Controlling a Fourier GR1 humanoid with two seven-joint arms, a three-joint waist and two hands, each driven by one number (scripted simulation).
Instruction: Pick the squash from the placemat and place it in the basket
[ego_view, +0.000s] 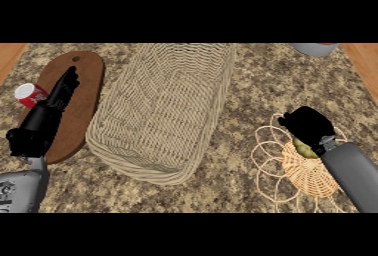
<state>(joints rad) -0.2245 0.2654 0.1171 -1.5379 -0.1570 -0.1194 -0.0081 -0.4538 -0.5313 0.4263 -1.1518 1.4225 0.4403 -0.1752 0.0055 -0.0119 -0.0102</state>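
The squash (303, 148) shows only as a small yellow-green patch over the round woven placemat (306, 175) at the lower right. My right hand (308, 125) is curled round it from above and hides most of it. The long oval wicker basket (159, 107) lies in the middle of the counter, to the left of the placemat and apart from it. My left hand (57, 95) rests open at the far left, fingers straight and pointing away, above a brown board.
A brown oval cutting board (81, 100) lies left of the basket. A red and white cup (29, 94) stands at its left edge. A grey vessel (314, 48) sits at the back right. Speckled counter shows between basket and placemat.
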